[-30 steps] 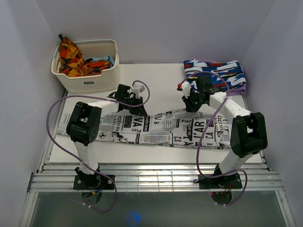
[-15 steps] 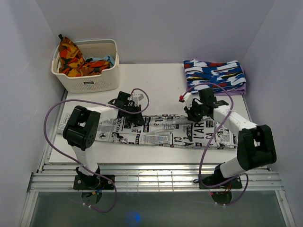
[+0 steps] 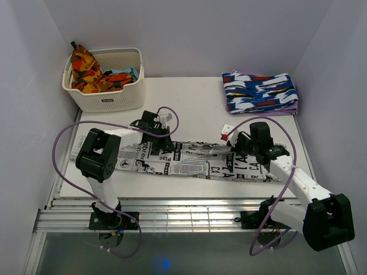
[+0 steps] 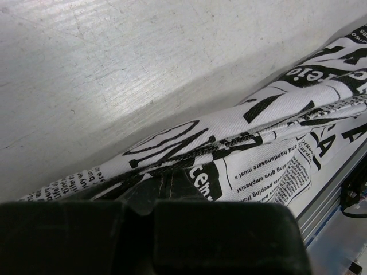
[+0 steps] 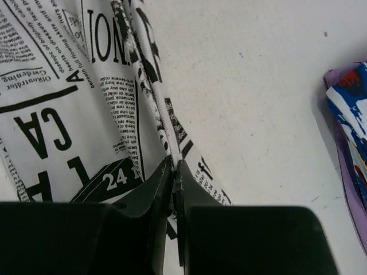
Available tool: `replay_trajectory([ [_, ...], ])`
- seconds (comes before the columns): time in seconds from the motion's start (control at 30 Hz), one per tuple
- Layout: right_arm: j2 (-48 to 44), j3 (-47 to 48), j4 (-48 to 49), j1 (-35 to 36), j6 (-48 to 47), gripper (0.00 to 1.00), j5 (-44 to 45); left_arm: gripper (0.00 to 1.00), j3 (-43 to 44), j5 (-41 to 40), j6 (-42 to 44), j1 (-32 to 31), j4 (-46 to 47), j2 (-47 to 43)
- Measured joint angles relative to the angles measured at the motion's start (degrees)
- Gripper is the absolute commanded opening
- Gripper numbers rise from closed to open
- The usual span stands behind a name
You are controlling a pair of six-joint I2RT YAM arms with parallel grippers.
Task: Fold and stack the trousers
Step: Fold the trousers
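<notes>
The newspaper-print trousers (image 3: 189, 160) lie in a long strip across the near half of the white table. My left gripper (image 3: 153, 133) is shut on the trousers' far edge left of centre; the pinched fold shows in the left wrist view (image 4: 241, 132). My right gripper (image 3: 236, 144) is shut on the far edge near the right end; in the right wrist view the fingers (image 5: 175, 183) clamp a thin ridge of the printed cloth (image 5: 114, 103).
A white basket (image 3: 109, 94) with orange-red-yellow cloth (image 3: 85, 70) stands at the back left. A folded blue-white-red garment (image 3: 261, 91) lies at the back right. The table's front edge and metal rails (image 3: 189, 215) run just below the trousers.
Both grippers have pulled the trousers' far edge towards the near side; the right one moved furthest, and the strip has grown narrower.
</notes>
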Motion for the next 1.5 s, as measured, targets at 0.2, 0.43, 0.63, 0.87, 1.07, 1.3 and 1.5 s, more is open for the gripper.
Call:
replay_trajectory([
  [0.2, 0.24, -4.55, -0.63, 2.45, -4.33, 0.08, 0.26, 0.00, -0.55, 0.02, 0.00, 0.11, 0.46, -0.35],
  [0.43, -1.60, -8.92, -0.22, 6.23, -9.09, 0.08, 1.31, 0.00, -2.27, -0.50, 0.04, 0.52, 0.83, -1.75],
  [0.63, -1.01, -8.68, 2.12, 6.86, -8.57, 0.08, 3.69, 0.00, -2.34, -0.46, 0.04, 0.66, 0.83, -1.81],
  [0.87, 12.76, 0.42, 10.34, 6.88, -2.10, 0.08, 14.71, 0.00, -2.36, -0.50, 0.04, 0.70, 0.83, -1.81],
  [1.07, 25.00, 7.43, 16.76, 6.88, 3.43, 0.08, 22.12, 0.00, -2.56, -0.55, 0.02, 0.70, 1.09, -1.88],
  [1.3, 36.17, 15.34, 15.02, 6.78, 8.04, 0.93, 27.45, 0.01, -2.60, -1.11, 0.00, 0.70, 1.20, -2.03],
  [1.5, 33.79, 27.85, 2.23, 2.25, 11.26, 0.92, 23.30, 0.34, -2.08, -2.16, 0.61, 0.70, 0.13, -2.58],
])
